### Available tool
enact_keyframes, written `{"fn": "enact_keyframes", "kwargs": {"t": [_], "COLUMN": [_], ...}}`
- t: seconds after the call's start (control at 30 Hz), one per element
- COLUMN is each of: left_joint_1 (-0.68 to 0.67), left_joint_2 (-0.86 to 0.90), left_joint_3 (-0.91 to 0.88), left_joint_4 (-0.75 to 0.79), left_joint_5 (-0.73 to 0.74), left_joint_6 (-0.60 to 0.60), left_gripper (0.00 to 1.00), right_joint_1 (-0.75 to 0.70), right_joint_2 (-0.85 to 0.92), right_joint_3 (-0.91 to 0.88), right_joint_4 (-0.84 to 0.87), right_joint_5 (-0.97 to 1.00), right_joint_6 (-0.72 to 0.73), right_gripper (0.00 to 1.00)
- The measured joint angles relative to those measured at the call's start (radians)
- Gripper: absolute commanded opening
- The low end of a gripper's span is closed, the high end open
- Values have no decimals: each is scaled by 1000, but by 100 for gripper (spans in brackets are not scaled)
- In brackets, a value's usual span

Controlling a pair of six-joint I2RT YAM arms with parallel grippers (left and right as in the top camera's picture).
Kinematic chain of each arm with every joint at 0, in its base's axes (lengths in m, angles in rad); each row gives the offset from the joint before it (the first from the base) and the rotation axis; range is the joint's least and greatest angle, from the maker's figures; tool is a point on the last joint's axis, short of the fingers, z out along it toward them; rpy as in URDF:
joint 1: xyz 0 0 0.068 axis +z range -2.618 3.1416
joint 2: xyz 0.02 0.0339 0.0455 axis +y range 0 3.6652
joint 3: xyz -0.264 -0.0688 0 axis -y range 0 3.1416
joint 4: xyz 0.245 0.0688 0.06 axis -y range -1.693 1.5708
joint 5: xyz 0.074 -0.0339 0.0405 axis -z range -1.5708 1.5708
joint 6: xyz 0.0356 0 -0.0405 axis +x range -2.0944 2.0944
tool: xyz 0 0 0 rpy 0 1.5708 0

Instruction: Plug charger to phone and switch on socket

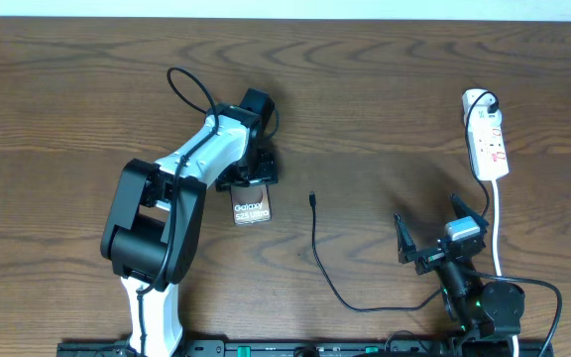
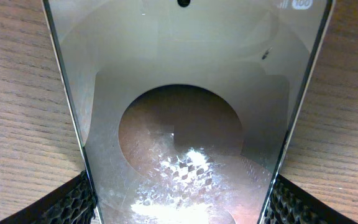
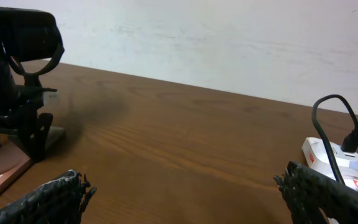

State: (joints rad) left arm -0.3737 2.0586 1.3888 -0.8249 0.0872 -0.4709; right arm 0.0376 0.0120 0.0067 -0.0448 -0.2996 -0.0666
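Grey, mirror-like phone (image 2: 185, 93) lies between the left fingers (image 2: 73, 202), its long edges right at both; whether they pinch it I cannot tell. Right fingers (image 3: 48, 199) spread wide.

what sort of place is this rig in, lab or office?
Probably a robot lab test bench: dark wood-grain table against a plain white wall, a white-and-black robot arm mounted at its near edge, a brown-bronze phone and narrow white power strip laid out as props.

Robot lab, wooden table (image 1: 385, 99), plain white wall (image 3: 229, 37)
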Motion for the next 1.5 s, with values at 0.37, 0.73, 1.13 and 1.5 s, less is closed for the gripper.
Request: {"fn": "enact_keyframes", "kwargs": {"t": [0.37, 0.73, 1.13, 1.5], "left_joint_1": [71, 130, 129, 129], "left_joint_2": [-8, -9, -7, -5], "left_joint_3": [0, -2, -5, -5], "left_joint_4": [-6, -9, -13, -30], "left_joint_5": [145, 292, 382, 411], "left_joint_6": [65, 129, 154, 185], "left_gripper": [75, 75, 75, 75], "right_joint_1": [0, -1, 202, 423], "right_joint_2": [8, 417, 1225, 1689], "right_joint_3": [0, 444, 1014, 1015], "right_joint_4": [4, -226, -521, -248], "right_joint_5": [-128, -251, -401, -484], "right_joint_6": [71, 193, 205, 280], "right_gripper": [99, 99, 99, 83]}}
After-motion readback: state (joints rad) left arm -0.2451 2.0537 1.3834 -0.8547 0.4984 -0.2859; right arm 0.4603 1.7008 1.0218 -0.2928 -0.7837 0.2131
